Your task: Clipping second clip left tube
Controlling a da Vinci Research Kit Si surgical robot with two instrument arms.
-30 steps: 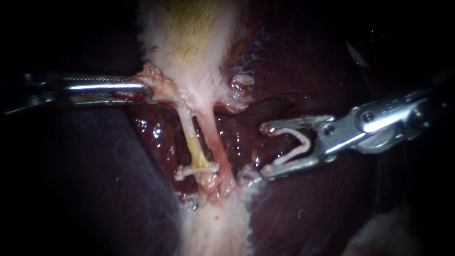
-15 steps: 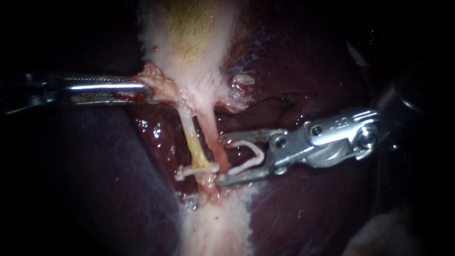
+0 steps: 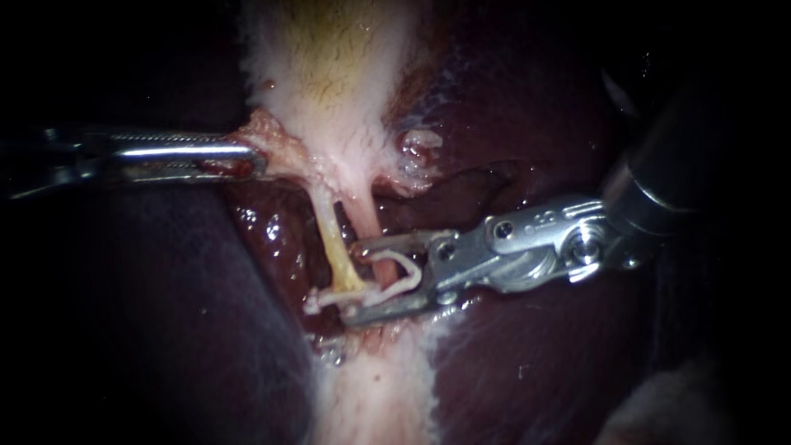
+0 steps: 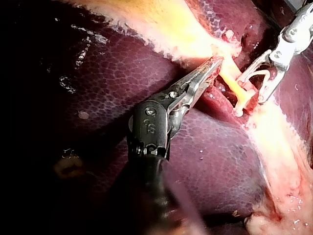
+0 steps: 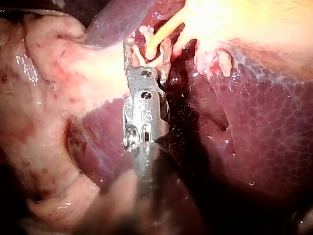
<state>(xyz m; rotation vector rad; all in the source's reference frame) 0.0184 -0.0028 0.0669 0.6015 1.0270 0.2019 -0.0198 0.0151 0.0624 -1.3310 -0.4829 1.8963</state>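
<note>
Dark red liver (image 3: 527, 363) backdrop. My left steel instrument (image 3: 251, 156) clamps pale gallbladder (image 3: 329, 82), nine o'clock. My right steel instrument (image 3: 356, 280) holds a white clip (image 3: 409, 272) wide; it may catch the pink tube (image 3: 367, 227).

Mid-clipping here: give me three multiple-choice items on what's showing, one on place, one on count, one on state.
1. The right instrument has its jaws: A) far from the tubes B) at the tubes C) out of view
2. The left tube is clamped: A) nowhere B) in one spot C) in three spots
3. The left instrument has its jaws: A) open, free B) shut, empty C) shut on tissue

Answers: 1 B, its jaws reach the tubes, carrying a new clip. 2 B, one clip crosses it. 3 C, both jaws pinch pale tissue.
</note>
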